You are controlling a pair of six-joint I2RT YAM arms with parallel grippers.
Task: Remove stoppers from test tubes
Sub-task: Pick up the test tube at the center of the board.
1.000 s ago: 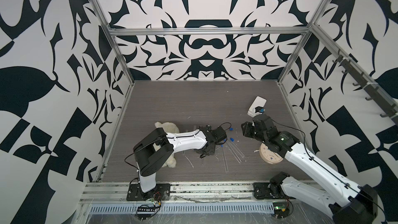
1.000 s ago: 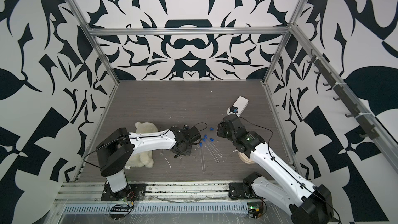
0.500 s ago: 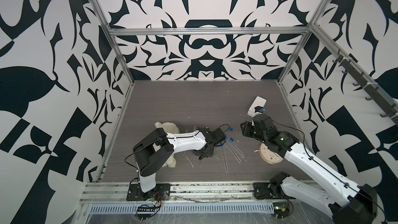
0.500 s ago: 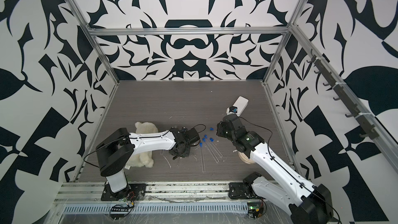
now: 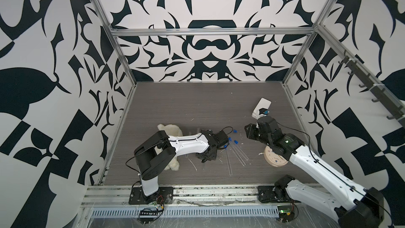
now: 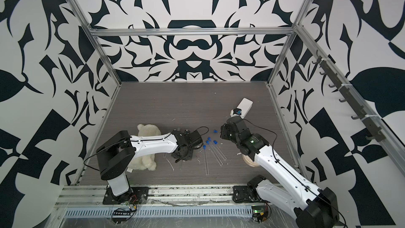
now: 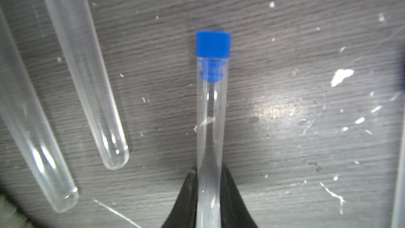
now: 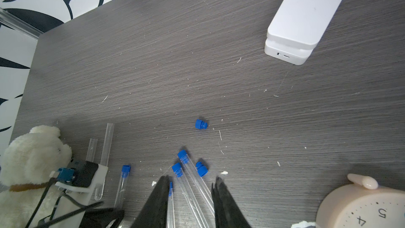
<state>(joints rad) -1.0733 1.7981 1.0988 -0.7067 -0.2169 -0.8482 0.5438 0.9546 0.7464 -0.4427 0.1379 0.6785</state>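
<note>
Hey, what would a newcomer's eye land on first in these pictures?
The loud black-and-white walls come first. Then the left tool, clamped on a clear tube whose blue stopper is in place, near mid-table. Partly hidden under the left arm lies a cream plush toy.
</note>
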